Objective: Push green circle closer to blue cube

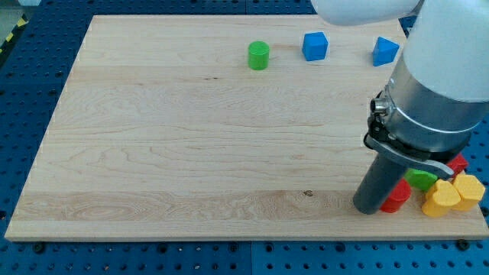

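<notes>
A small green circle [259, 56], probably light and hard enough to slide easily, sits near the view's top of a wooden board [153, 153], just left of the blue cube [315, 46]; push its left side. My tip [369, 208], a bare rod with nothing to open or close, rests well apart at the lower right, beside red [396, 200], green [420, 180] and yellow blocks [442, 198], with another blue block [385, 51] beyond the cube

The arm hides most of the green block [419, 179] and red blocks [396, 197] down at the desk's [191, 153] bottom-right corner, so shapes unclear.
</notes>
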### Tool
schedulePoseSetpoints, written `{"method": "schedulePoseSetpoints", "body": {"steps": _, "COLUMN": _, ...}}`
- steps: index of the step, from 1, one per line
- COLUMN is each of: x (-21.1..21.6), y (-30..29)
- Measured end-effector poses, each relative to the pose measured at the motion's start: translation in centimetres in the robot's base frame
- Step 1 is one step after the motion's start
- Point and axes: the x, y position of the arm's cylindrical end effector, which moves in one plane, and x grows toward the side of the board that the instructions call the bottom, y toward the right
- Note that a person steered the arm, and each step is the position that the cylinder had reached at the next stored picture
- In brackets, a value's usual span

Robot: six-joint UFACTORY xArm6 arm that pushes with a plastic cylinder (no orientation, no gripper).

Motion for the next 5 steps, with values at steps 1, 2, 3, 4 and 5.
{"method": "schedulePoseSetpoints", "body": {"steps": 1, "x": 0.0, "y": 1.8}}
{"method": "schedulePoseSetpoints", "body": {"steps": 2, "x": 0.0, "y": 2.7}}
{"method": "schedulePoseSetpoints", "body": {"steps": 3, "x": -0.9, "y": 0.8}}
{"method": "schedulePoseSetpoints", "body": {"steps": 4, "x": -4.4, "y": -2.7}}
{"method": "schedulePoseSetpoints", "body": {"steps": 5, "x": -9.9, "y": -5.5}}
